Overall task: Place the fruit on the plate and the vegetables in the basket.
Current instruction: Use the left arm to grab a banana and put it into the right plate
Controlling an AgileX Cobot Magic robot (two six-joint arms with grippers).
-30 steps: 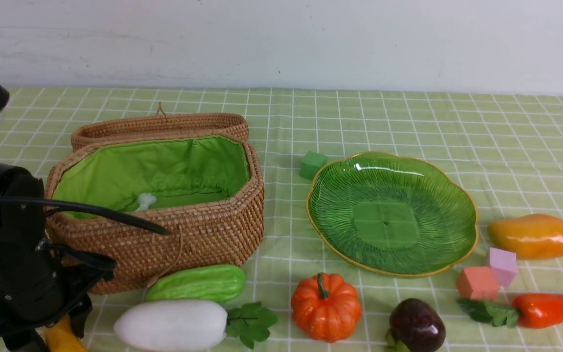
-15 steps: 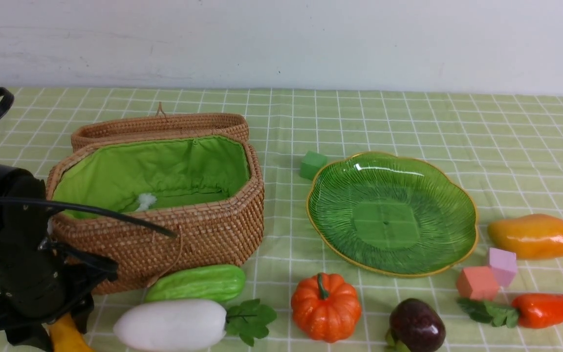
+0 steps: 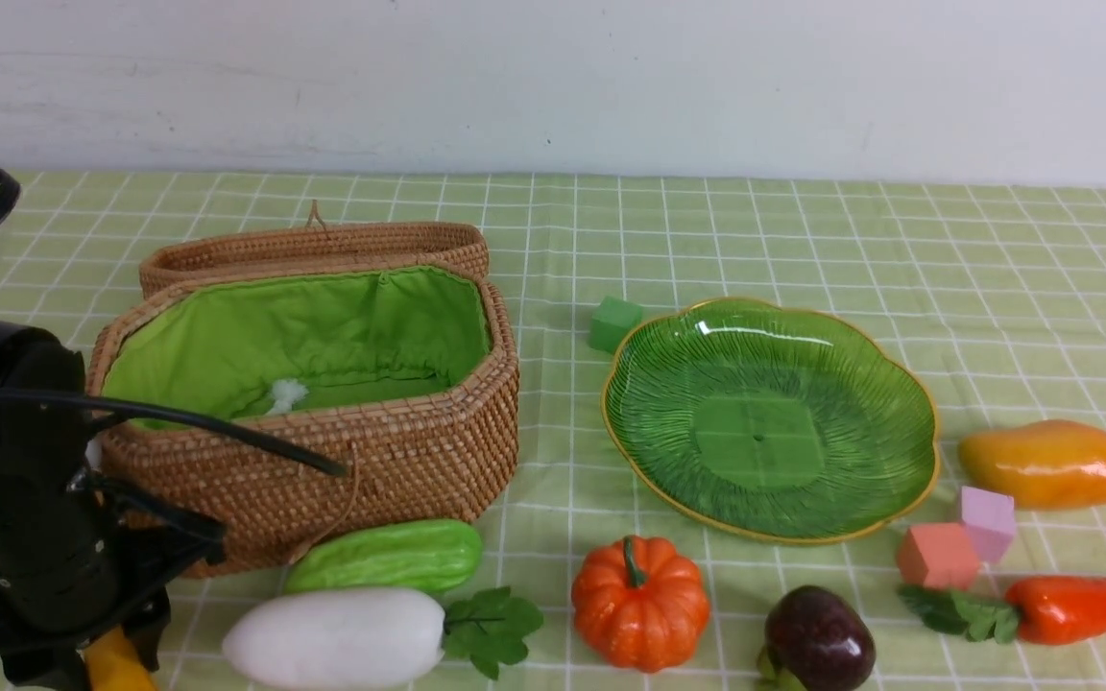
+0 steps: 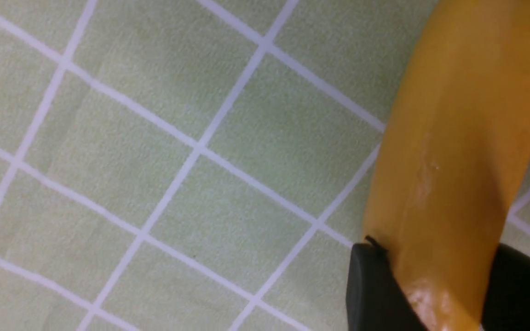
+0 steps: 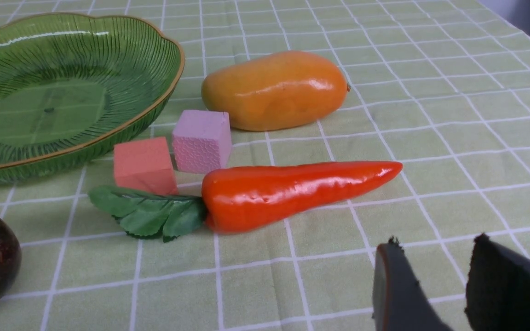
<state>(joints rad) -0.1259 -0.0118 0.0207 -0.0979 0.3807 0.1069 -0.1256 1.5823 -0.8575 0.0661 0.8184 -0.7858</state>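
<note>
Down at front-left, left gripper (image 4: 435, 250) pinches banana (image 4: 458, 115) on both sides, basket (image 3: 399, 461) wall close behind. Right gripper (image 5: 436, 241) partly spread, empty; open cloth between it and carrot (image 5: 292, 188).

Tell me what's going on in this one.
The left gripper has its fingers either side of the banana at the near left; a firm grip isn't clear. The right gripper hangs open near the carrot, holding nothing. The plate is empty, no produce shows in the basket; mango, purple fruit, cucumber, radish and pumpkin lie on the cloth.
</note>
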